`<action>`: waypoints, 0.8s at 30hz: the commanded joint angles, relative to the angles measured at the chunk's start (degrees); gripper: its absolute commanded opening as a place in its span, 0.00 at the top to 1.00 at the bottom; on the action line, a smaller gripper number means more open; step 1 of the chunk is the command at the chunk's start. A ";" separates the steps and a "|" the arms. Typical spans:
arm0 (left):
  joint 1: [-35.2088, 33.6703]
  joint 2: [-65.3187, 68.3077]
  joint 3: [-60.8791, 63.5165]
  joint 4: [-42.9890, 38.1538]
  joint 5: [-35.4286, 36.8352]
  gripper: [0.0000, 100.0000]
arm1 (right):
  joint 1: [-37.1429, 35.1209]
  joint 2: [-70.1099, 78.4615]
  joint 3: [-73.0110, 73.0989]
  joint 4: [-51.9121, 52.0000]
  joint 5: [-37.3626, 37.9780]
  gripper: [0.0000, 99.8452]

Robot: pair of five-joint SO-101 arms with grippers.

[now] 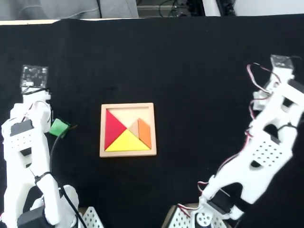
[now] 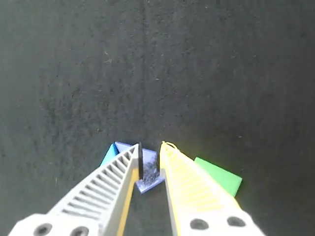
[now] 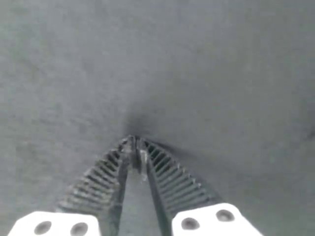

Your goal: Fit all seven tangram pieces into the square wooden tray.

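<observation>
Several pieces, red [image 1: 113,128], yellow [image 1: 127,141] and orange [image 1: 145,133] among them, already lie in the tray [image 1: 128,105]. Its upper part is bare, likely space for the rest. Well off to its side, the left gripper [image 2: 150,150] is slightly open over a blue piece [image 2: 149,172] - probably the next to go in - with a green piece [image 2: 219,176] just beside. The right gripper [image 3: 134,147] hangs fingers together, holding nothing, parked clear of the work.
</observation>
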 commanded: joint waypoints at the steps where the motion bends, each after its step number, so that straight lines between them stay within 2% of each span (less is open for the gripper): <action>1: -3.03 -1.58 -3.82 -0.70 4.40 0.92 | 7.21 2.68 -0.84 -2.73 1.85 0.99; 7: -7.16 -1.58 -4.70 -0.70 5.19 0.92 | 13.10 5.49 -1.19 -7.65 5.36 0.99; 13: -6.64 -1.58 -4.53 -0.70 5.27 0.92 | 15.21 5.14 -1.10 -6.77 7.30 0.99; 17: -6.81 -1.58 -4.79 -0.62 6.68 0.92 | 13.27 0.22 -4.09 1.58 6.59 0.99; 24: -6.73 -1.58 -5.67 -0.35 7.74 0.92 | 6.42 -15.78 -7.52 14.95 -3.34 0.99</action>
